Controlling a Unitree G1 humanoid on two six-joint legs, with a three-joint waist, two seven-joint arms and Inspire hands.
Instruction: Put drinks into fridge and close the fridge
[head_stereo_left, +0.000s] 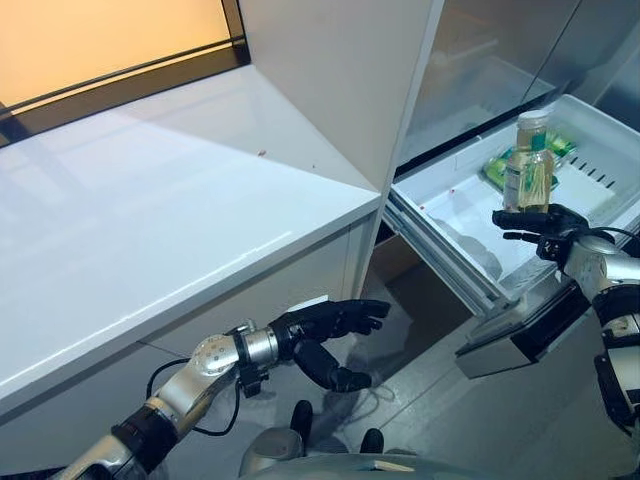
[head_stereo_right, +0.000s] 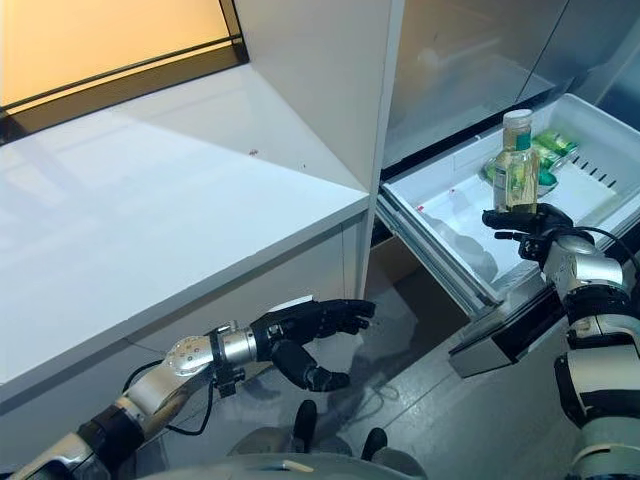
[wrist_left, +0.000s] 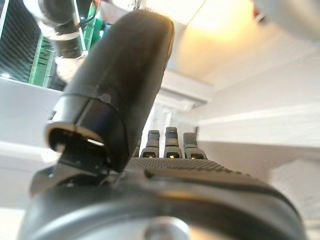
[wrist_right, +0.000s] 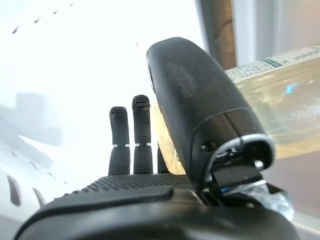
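Note:
A clear bottle (head_stereo_left: 529, 165) of pale yellow drink with a white cap stands upright over the open white fridge drawer (head_stereo_left: 445, 205). My right hand (head_stereo_left: 547, 222) holds it at its lower end. In the right wrist view the thumb (wrist_right: 200, 115) presses against the bottle (wrist_right: 280, 105) while the other fingers (wrist_right: 131, 135) reach out straight beside it. Low down by the cabinet front, my left hand (head_stereo_left: 322, 322) hangs open and empty, its fingers pointing towards the fridge.
Green packets (head_stereo_left: 556, 150) lie at the back of the drawer. The drawer's silver-grey front panel (head_stereo_left: 520, 340) juts out towards me. A white counter (head_stereo_left: 150, 220) fills the left. A tall white cabinet side (head_stereo_left: 400, 100) stands between counter and fridge.

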